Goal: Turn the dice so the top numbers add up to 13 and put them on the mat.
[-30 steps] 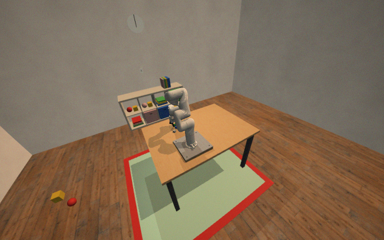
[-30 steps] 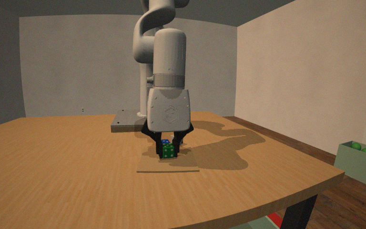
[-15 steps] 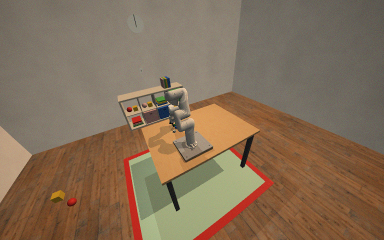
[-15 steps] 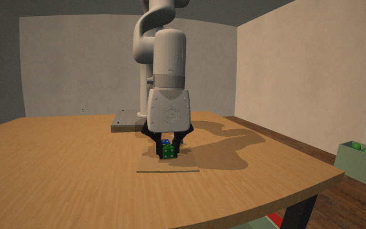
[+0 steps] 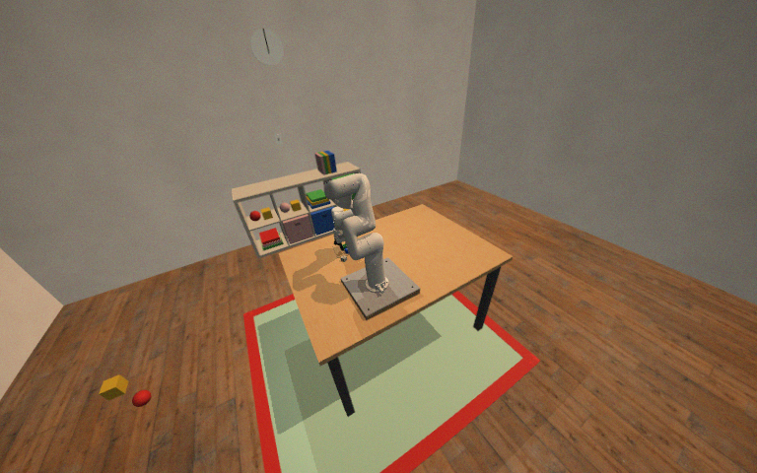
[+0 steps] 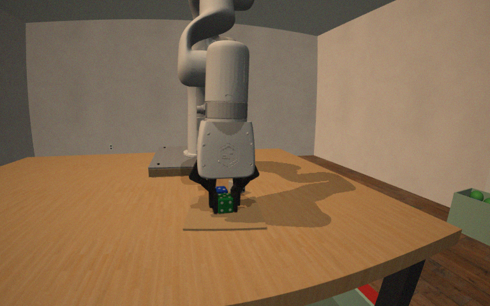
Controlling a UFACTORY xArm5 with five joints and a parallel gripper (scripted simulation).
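In the exterior view, my gripper (image 6: 224,204) points straight down and is shut on a green die (image 6: 224,203) with white dots. The green die sits at or just above the far part of a thin tan mat (image 6: 224,221) on the table. A blue die (image 6: 221,189) lies right behind the green one, partly hidden by the fingers. A white die (image 6: 231,185) shows only as a sliver behind the right finger. In the top view the gripper (image 5: 341,251) is tiny, left of the arm, and the dice cannot be made out.
The arm's grey base plate (image 6: 170,165) (image 5: 388,269) is behind the mat on the wooden table. A shelf with coloured boxes (image 5: 295,211) stands behind the table. A green bin with green balls (image 6: 483,218) stands on the floor to the right.
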